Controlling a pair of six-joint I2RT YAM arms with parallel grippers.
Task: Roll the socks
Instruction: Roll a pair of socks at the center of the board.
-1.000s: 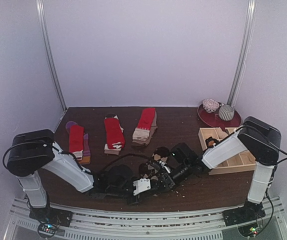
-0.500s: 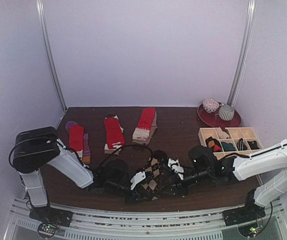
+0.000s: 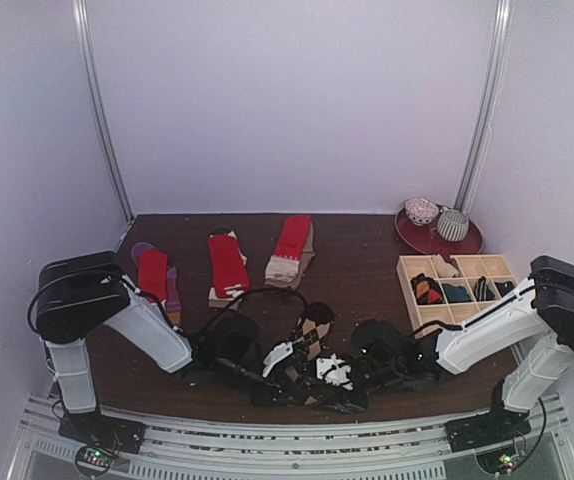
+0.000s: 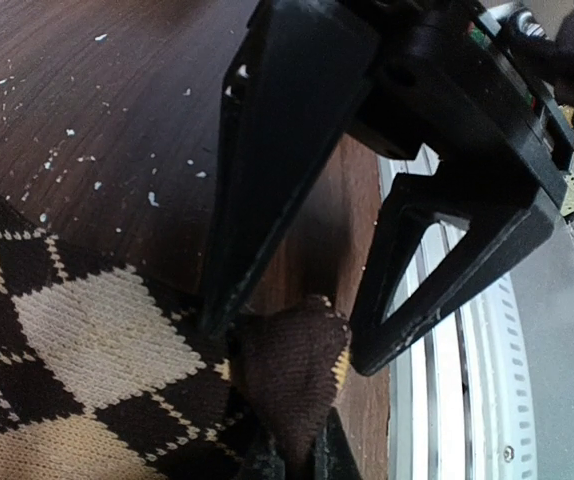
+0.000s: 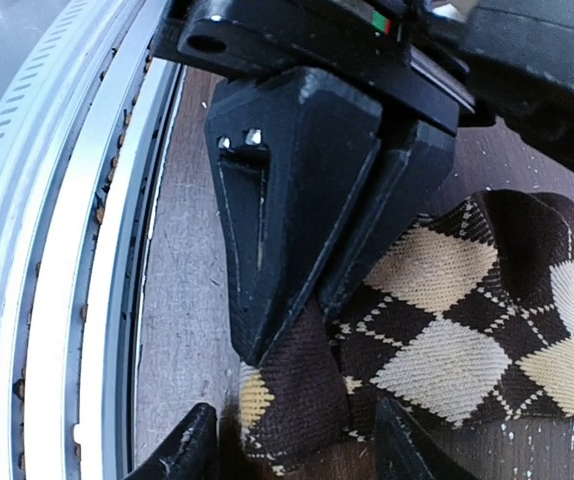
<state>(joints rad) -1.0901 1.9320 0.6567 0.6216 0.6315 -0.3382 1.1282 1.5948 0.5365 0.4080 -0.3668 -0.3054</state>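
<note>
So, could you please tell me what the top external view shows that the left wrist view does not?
Only the top external view shows the three red sock pairs at the back: one with purple, a middle one and one with a tan cuff, plus the wooden grid tray, the red plate and both arms. Only the left wrist view shows, close up, the right gripper astride the brown toe tip and white specks on the table. Both show the argyle sock at the near edge.

Left pincer [image 4: 312,330] pinches shut, right pincer [image 5: 287,340] is open.
</note>
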